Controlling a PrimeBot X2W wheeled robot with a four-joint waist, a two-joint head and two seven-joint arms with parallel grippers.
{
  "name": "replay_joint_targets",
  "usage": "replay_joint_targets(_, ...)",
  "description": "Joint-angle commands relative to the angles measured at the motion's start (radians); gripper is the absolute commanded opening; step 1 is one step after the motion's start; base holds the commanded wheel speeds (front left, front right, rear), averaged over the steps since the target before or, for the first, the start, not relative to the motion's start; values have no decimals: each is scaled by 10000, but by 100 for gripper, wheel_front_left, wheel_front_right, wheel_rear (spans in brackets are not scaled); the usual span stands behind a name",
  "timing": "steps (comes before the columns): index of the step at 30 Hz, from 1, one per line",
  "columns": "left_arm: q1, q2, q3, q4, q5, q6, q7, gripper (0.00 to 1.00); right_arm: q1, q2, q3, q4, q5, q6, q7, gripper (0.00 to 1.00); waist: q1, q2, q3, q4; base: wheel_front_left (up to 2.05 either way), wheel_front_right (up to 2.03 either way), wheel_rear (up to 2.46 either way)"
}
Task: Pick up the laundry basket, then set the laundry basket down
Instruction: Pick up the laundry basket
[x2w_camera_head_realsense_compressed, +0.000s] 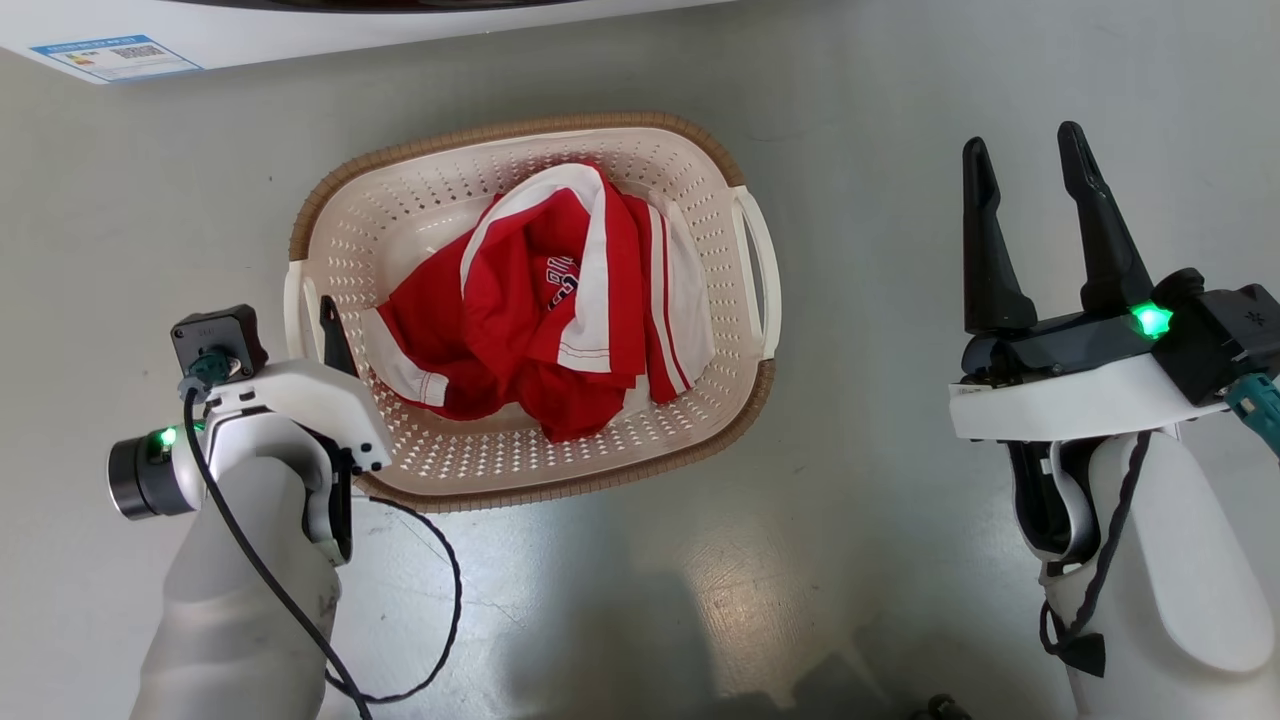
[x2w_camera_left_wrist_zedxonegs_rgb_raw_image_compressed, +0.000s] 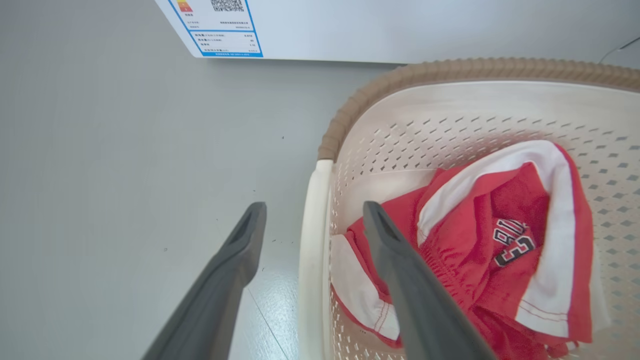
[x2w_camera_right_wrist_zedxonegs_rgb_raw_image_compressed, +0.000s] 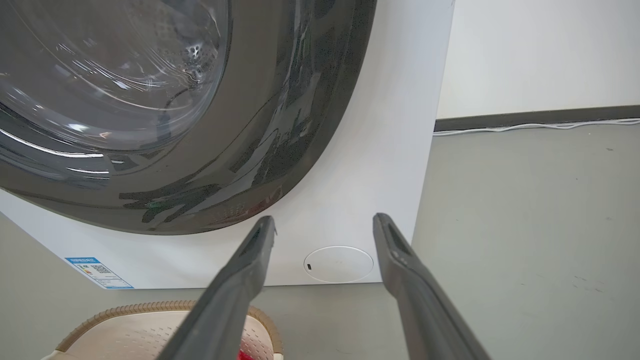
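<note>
The cream perforated laundry basket (x2w_camera_head_realsense_compressed: 420, 200) with its brown woven rim stands on the grey floor, holding a crumpled red and white garment (x2w_camera_head_realsense_compressed: 560, 300). My left gripper (x2w_camera_head_realsense_compressed: 305, 315) is open at the basket's left side. In the left wrist view its two fingers straddle the white left handle (x2w_camera_left_wrist_zedxonegs_rgb_raw_image_compressed: 312, 250): one finger (x2w_camera_left_wrist_zedxonegs_rgb_raw_image_compressed: 400, 270) is inside the basket over the garment (x2w_camera_left_wrist_zedxonegs_rgb_raw_image_compressed: 500, 240), the other outside over the floor. My right gripper (x2w_camera_head_realsense_compressed: 1022, 140) is open and holds nothing, well to the right of the basket's right handle (x2w_camera_head_realsense_compressed: 765, 260). The right wrist view catches the basket (x2w_camera_right_wrist_zedxonegs_rgb_raw_image_compressed: 130, 335) at its bottom edge.
The white washing machine (x2w_camera_head_realsense_compressed: 300, 30) stands just beyond the basket, with a blue-edged label (x2w_camera_head_realsense_compressed: 115, 55) at its lower left corner. Its dark round door (x2w_camera_right_wrist_zedxonegs_rgb_raw_image_compressed: 150, 100) looms ahead of my right gripper (x2w_camera_right_wrist_zedxonegs_rgb_raw_image_compressed: 324, 218). A white cable (x2w_camera_right_wrist_zedxonegs_rgb_raw_image_compressed: 540, 126) runs along the wall's base.
</note>
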Motion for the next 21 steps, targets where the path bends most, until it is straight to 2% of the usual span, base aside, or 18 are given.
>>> replay_joint_targets(1,170,249,233,-196,167,43,-63,100,101,26,173,-157,32,67,-94,100,0,0,-21,9,0,0,0)
replay_joint_targets(11,937,71,417,-2088,541,-205,-63,100,173,26,136,-21,31,67,-94,100,0,0,-632,150,0,0,0)
replay_joint_targets(21,2356,-304,628,-4355,886,-327,-63,100,584,26,85,191,-92,67,-94,100,0,0,-1882,391,0,0,0)
